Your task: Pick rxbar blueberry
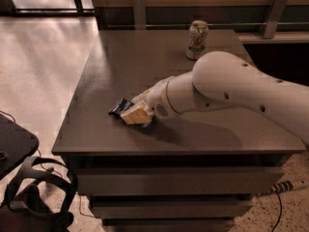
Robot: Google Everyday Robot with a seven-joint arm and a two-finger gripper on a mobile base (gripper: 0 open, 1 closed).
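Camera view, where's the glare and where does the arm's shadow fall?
Camera view: bright glare washes the floor upper left; the arm casts a soft shadow on the table beneath it; the end effector sits at the rxbar blueberry, front left of the tabletop.

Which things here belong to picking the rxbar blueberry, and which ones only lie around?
For the job:
- rxbar blueberry, front left of the table
- gripper, low over the bar's right end

Only lying about:
- can, upright at the table's back
- black headset, on the floor at lower left
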